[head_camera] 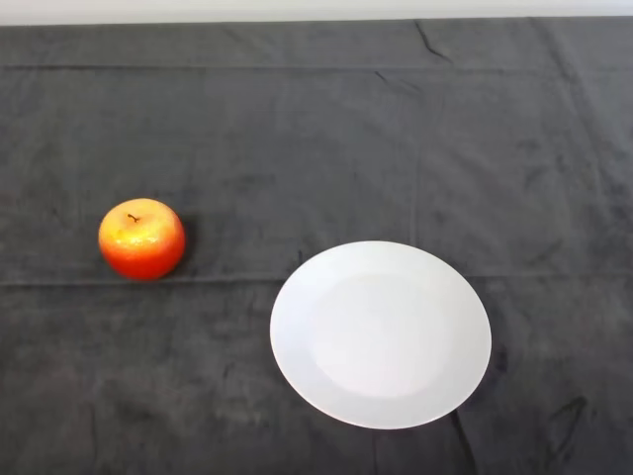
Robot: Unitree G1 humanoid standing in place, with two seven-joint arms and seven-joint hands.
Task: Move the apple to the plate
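A red and orange apple (141, 238) with a short dark stem stands upright on the dark cloth at the left of the head view. A round white plate (381, 333) lies to its right and a little nearer, with nothing on it. A strip of bare cloth separates the apple from the plate's left rim.
The dark cloth (316, 129) covers the whole table, with creases running across it. The table's far edge shows as a pale band (316, 10) along the top.
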